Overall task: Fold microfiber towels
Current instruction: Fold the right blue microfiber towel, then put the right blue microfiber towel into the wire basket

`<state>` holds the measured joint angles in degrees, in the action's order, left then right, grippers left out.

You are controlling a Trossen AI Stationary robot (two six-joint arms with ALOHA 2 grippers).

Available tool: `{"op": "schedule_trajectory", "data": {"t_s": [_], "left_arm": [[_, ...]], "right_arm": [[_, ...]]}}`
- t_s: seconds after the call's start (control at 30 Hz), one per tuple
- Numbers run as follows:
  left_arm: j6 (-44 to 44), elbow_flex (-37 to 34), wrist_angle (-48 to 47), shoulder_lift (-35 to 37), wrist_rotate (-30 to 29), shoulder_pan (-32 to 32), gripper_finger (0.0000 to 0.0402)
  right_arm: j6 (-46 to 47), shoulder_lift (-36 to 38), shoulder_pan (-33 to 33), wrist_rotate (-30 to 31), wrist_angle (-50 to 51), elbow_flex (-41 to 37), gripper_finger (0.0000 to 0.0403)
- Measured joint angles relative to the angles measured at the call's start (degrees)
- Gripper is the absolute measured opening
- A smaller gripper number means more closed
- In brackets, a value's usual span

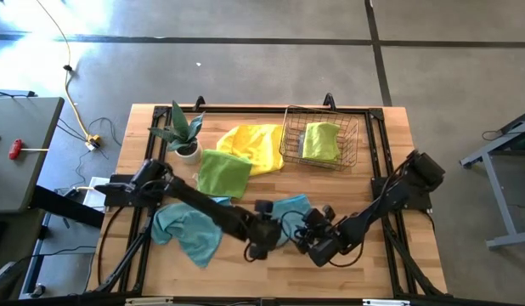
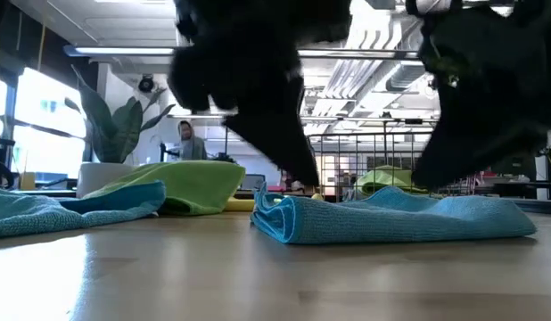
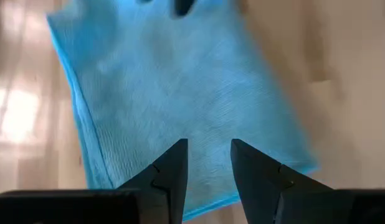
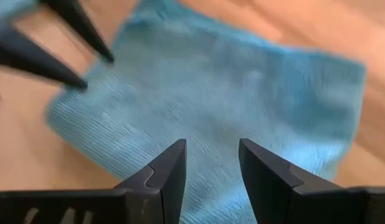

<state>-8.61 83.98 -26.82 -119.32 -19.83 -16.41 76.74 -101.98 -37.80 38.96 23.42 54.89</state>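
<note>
Hovering over teal towel [image 1: 290, 209] at lower centre of tabletop [image 1: 390, 263]; left hand [image 1: 264, 242] and right hand [image 1: 312, 240] both part-open, empty, flanking towel's near edge; towel lying just beyond fingertips, equally near both.

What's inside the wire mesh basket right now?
The wire mesh basket at the table's far side holds one lime green towel, bunched up. A bit of something grey-blue shows at its left edge, though whatever lies beneath that towel is covered.
</note>
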Motion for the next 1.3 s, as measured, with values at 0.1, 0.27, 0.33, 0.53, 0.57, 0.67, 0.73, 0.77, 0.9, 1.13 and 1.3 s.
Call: {"op": "schedule_trajectory", "data": {"t_s": [0.1, 0.27, 0.33, 0.53, 0.57, 0.67, 0.73, 0.77, 0.9, 1.13, 1.3], "left_arm": [[-2.6, -2.4, 1.4, -0.1, 0.2, 1.5, 0.0110], [-9.8, -6.2, 1.7, -0.1, 1.1, 1.8, 0.0110], [-13.3, -6.3, 1.6, 0.0, 2.9, 0.8, 0.0110], [-15.1, -6.4, 8.6, 0.0, 11.4, -3.0, 0.0110], [-14.3, -6.4, 8.7, 0.0, 10.3, -3.4, 0.0110], [-13.7, -6.4, 7.4, 0.0, 6.7, -3.9, 0.0110], [-13.7, -6.4, 6.2, 0.2, 5.1, -3.7, 0.0110], [-13.7, -6.4, 6.2, 0.3, 4.8, -3.5, 0.0110], [-12.0, -6.4, 5.2, 2.5, 4.3, -3.0, 0.0110], [-5.3, -6.4, -1.3, 9.8, 9.0, 0.2, 0.0110], [-4.7, -9.1, 0.6, 12.7, 13.3, 4.5, 0.0110]], "right_arm": [[2.0, -2.2, -0.4, -0.7, 0.1, 0.0, 0.0139], [2.4, -4.1, -0.4, -1.7, 1.5, 0.0, 0.0139], [0.3, -4.2, 0.2, -0.5, 2.6, 0.0, 0.0139], [-9.4, -4.3, 3.8, 5.0, 4.0, 0.0, 0.0139], [-10.9, -4.3, 4.5, 5.0, 3.9, 0.0, 0.0139], [-14.2, -3.9, 5.6, 4.9, 4.3, 0.0, 0.0139], [-15.7, -2.7, 5.7, 4.8, 4.0, 0.0, 0.0139], [-16.7, -1.9, 5.5, 4.5, 4.2, 0.0, 0.0139], [-20.6, 2.0, 4.6, 3.9, 3.8, 0.0, 0.0139], [-25.8, 7.8, 3.1, -1.4, 6.5, 0.0, 0.0139], [-26.2, 10.0, 1.4, 0.3, 10.0, 0.0, 0.0139]]}}
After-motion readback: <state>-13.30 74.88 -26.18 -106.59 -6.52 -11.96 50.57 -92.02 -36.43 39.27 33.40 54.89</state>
